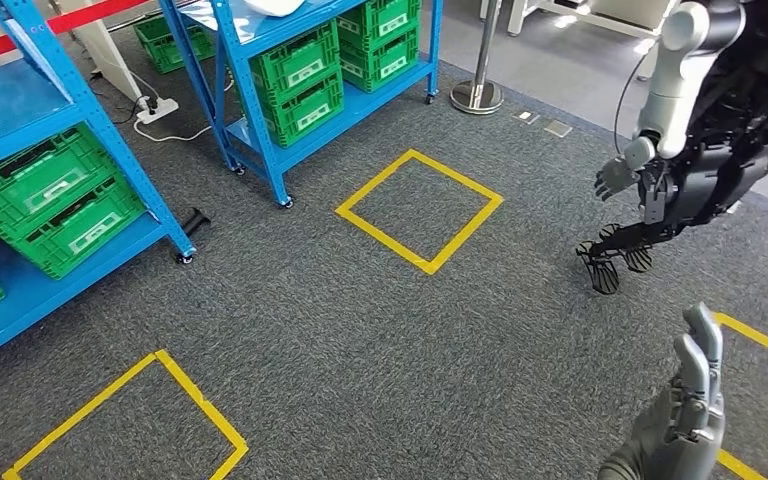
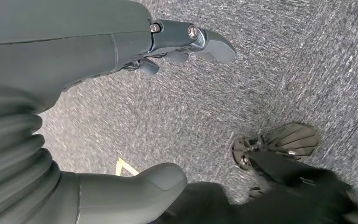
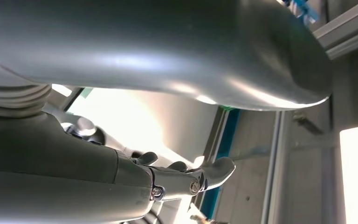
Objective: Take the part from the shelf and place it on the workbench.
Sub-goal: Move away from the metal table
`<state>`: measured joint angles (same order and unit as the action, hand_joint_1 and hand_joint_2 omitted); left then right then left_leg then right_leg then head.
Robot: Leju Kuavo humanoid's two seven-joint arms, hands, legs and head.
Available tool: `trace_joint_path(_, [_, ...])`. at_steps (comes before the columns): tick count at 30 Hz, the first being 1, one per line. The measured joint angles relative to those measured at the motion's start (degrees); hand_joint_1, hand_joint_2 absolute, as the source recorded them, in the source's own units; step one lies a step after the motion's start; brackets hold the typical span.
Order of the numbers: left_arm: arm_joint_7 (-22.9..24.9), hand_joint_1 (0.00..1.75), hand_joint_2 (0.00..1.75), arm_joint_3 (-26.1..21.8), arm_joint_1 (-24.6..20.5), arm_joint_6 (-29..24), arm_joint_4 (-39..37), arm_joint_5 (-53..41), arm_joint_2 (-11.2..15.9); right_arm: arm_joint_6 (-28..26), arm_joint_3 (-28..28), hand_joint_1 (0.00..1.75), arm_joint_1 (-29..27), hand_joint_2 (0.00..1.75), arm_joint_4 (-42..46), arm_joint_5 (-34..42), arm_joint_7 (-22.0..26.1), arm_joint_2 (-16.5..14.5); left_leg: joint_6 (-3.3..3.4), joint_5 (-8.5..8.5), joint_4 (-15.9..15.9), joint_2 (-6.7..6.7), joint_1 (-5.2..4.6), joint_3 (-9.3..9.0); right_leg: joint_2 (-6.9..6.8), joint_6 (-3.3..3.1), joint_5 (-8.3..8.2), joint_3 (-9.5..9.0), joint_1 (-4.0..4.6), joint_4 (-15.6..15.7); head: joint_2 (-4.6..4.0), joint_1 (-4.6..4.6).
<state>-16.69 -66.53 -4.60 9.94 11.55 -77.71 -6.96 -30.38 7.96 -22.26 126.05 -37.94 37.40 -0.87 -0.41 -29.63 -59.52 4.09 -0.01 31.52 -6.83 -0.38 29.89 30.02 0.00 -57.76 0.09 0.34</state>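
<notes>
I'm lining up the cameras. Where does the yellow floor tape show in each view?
Head view: yellow floor tape outlines squares on the grey carpet, at the centre and both lower corners.
Left wrist view: a short piece beside the thumb of the left hand.
Right wrist view: not in it.
Shared landmark: the grey carpet, in the head and left wrist views.

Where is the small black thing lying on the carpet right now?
In the head view, the black thing lies on the carpet at left, beside the foot of the near blue shelf, just right of its green crates.
</notes>
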Motion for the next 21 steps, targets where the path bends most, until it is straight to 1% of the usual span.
trace_joint_path(1, [0.0,0.00,1.75,0.0,-0.1,0.0,0.0,0.0,0.0,0.2,0.0,0.00,0.0,0.00,0.1,-0.3,0.0,-0.2,0.36,0.04,1.0,0.42,-0.18,-0.38,-0.59,0.28,0.11,-0.11,0.08,0.0,0.00,0.04])
trace_joint_path(3, [0.0,0.00,1.75,0.0,0.0,0.0,0.0,-0.1,0.0,0.6,0.0,0.00,0.0,0.00,0.4,-0.6,0.0,-0.4,0.94,0.24,1.2,-0.93,-0.22,-0.19,-1.56,0.92,0.28,-0.36,0.07,0.0,0.00,0.08])
trace_joint_path(4, [0.0,0.00,1.75,0.0,0.1,0.0,0.0,-0.1,0.0,0.6,0.0,0.00,0.0,0.00,0.5,-0.8,0.0,-0.5,1.21,0.42,1.4,-1.61,-0.09,-0.24,-0.97,1.33,0.57,-0.44,-0.04,-0.3,0.00,0.12])
trace_joint_path(5, [0.0,0.00,1.75,0.0,0.2,0.1,0.0,-0.1,0.0,0.7,0.0,0.00,0.0,0.00,0.7,-0.9,0.0,-0.6,1.51,0.66,1.6,-2.30,0.10,-0.28,0.57,1.74,1.49,-0.07,-0.17,-1.5,0.00,0.19])
trace_joint_path(6, [0.0,0.00,1.75,0.0,0.1,0.1,0.0,-0.2,0.0,0.7,0.0,0.00,-0.1,0.00,0.9,-1.0,0.0,-0.6,1.77,0.91,1.7,-2.99,0.32,-0.32,2.57,2.12,2.97,0.86,-0.35,-3.8,0.00,0.32])
trace_joint_path(7, [0.0,0.00,1.75,0.0,0.0,0.1,0.0,-0.2,-0.1,0.7,0.0,0.00,-0.2,0.00,1.1,-1.1,0.0,-0.7,1.92,1.06,1.7,-3.69,0.40,-0.19,4.62,2.40,4.84,2.36,-0.52,-7.2,0.00,0.47])
trace_joint_path(8, [0.0,0.00,1.75,0.0,-0.1,0.1,0.1,-0.3,-0.1,0.7,0.0,0.00,-0.3,0.00,1.1,-1.1,0.0,-0.7,2.03,1.17,1.7,-4.49,0.45,-0.02,5.82,2.59,6.67,4.20,-0.64,-11.0,0.00,0.58])
trace_joint_path(9, [0.0,0.00,1.75,0.0,-0.2,0.1,0.1,-0.4,-0.1,0.8,0.0,0.00,-0.4,0.00,1.1,-1.1,0.0,-0.7,2.06,1.23,1.6,-5.36,0.47,0.09,6.25,2.72,7.68,5.73,-0.74,-14.1,0.00,0.66])
trace_joint_path(10, [0.0,0.00,1.75,0.0,-0.1,0.1,0.1,-0.5,-0.1,0.8,0.0,0.00,-0.4,0.00,1.1,-1.1,0.0,-0.7,2.02,1.24,1.5,-6.24,0.50,0.16,6.39,2.80,7.64,6.59,-0.84,-15.6,0.00,0.69])
trace_joint_path(11, [0.0,0.00,1.75,0.0,-0.1,0.1,0.0,-0.6,-0.1,0.9,0.0,0.00,-0.4,0.00,1.1,-1.1,0.0,-0.7,1.91,1.22,1.3,-7.16,0.56,0.20,6.52,2.86,6.44,6.47,-0.94,-14.9,0.00,0.71])
trace_joint_path(12, [0.0,0.00,1.75,0.0,-0.1,0.1,0.0,-0.6,-0.1,1.0,0.0,0.00,-0.4,0.00,1.2,-1.1,0.0,-0.7,1.74,1.16,1.1,-8.09,0.66,0.20,6.89,2.90,4.38,5.35,-1.08,-12.2,0.00,0.71])
trace_joint_path(13, [0.0,0.00,1.75,0.0,-0.1,0.1,0.0,-0.7,-0.2,1.1,0.0,0.00,-0.4,0.00,1.2,-1.0,0.0,-0.7,1.49,1.08,0.8,-8.97,0.77,0.26,7.97,2.93,2.37,3.69,-1.30,-8.4,0.00,0.74])
trace_joint_path(14, [0.1,0.00,1.75,0.0,-0.2,0.1,0.1,-0.7,-0.2,1.2,-0.1,0.00,-0.4,0.00,1.2,-0.9,0.0,-0.7,1.13,0.99,0.5,-9.84,0.81,0.43,9.48,2.91,1.04,2.14,-1.45,-4.9,0.00,0.79])
trace_joint_path(15, [0.1,0.00,1.75,0.0,-0.3,0.1,0.1,-0.7,-0.1,1.3,-0.1,0.00,-0.4,0.00,1.3,-0.6,0.0,-0.7,0.69,1.00,0.4,-10.65,0.86,0.69,10.72,2.79,0.35,1.09,-1.54,-2.4,0.00,0.83])
trace_joint_path(16, [0.1,0.00,1.75,0.0,-0.3,0.1,0.1,-0.8,-0.1,1.2,-0.1,0.00,-0.4,0.00,1.4,-0.3,0.0,-0.7,0.21,1.10,0.3,-11.38,0.89,1.01,11.53,2.54,0.36,0.65,-1.52,-1.2,0.00,0.87])
trace_joint_path(17, [0.2,0.00,1.75,0.0,-0.3,0.1,0.1,-0.8,-0.1,1.1,-0.1,0.00,-0.4,0.00,1.4,0.0,0.0,-0.7,-0.30,1.30,0.5,-12.09,0.94,1.34,11.49,2.17,0.47,0.64,-1.36,-1.0,0.00,0.89])
trace_joint_path(18, [0.3,0.00,1.75,0.0,-0.2,0.1,0.1,-0.8,-0.1,0.9,-0.1,0.00,-0.4,0.00,1.4,0.2,0.0,-0.6,-0.76,1.55,0.7,-12.78,1.06,1.57,10.78,1.70,0.30,0.69,-1.37,-0.9,0.00,0.88])
trace_joint_path(19, [0.4,0.00,1.75,0.0,-0.1,0.1,0.1,-0.8,-0.1,0.8,-0.1,0.00,-0.2,0.00,1.4,0.5,0.0,-0.5,-1.08,1.58,0.7,-12.64,1.10,1.76,9.99,1.23,0.12,0.64,-1.40,-0.7,0.00,0.86])
trace_joint_path(20, [0.5,0.00,1.75,0.0,0.0,0.1,0.1,-0.8,0.0,0.6,-0.1,0.00,-0.1,0.00,1.4,0.8,0.0,-0.3,-1.29,1.04,-0.1,-11.47,1.03,2.23,9.20,0.74,-0.08,0.61,-1.47,-0.5,0.00,0.69])
trace_joint_path(21, [0.6,0.00,1.75,0.0,-0.1,0.1,0.1,-0.8,0.0,0.4,-0.1,0.00,0.0,0.00,1.4,1.1,0.0,-0.1,-1.40,-0.26,-2.1,-9.67,0.92,3.17,8.28,0.31,-0.23,0.61,-1.52,-0.3,0.00,0.45])
